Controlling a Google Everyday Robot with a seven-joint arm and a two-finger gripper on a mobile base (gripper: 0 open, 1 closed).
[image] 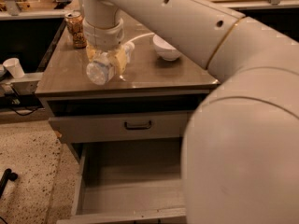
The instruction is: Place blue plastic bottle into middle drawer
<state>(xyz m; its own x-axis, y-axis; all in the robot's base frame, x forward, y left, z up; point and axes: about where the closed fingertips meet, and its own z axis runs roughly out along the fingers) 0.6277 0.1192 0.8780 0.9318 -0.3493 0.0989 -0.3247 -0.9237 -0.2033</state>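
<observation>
My gripper (107, 64) hangs from the white arm over the front left part of the cabinet top. It is shut on the blue plastic bottle (99, 73), a pale clear bottle held lying sideways with one round end facing the camera, just above the counter near its front edge. The middle drawer (131, 183) is pulled open below, a wide grey box with a bare floor, directly under and in front of the bottle.
A brown-orange drink can (74, 29) stands at the counter's back left. A white bowl (167, 48) sits right of the gripper. A shut drawer front with a black handle (138, 124) lies above the open drawer. A paper cup (14, 67) is far left. My arm's bulk (243, 139) fills the right.
</observation>
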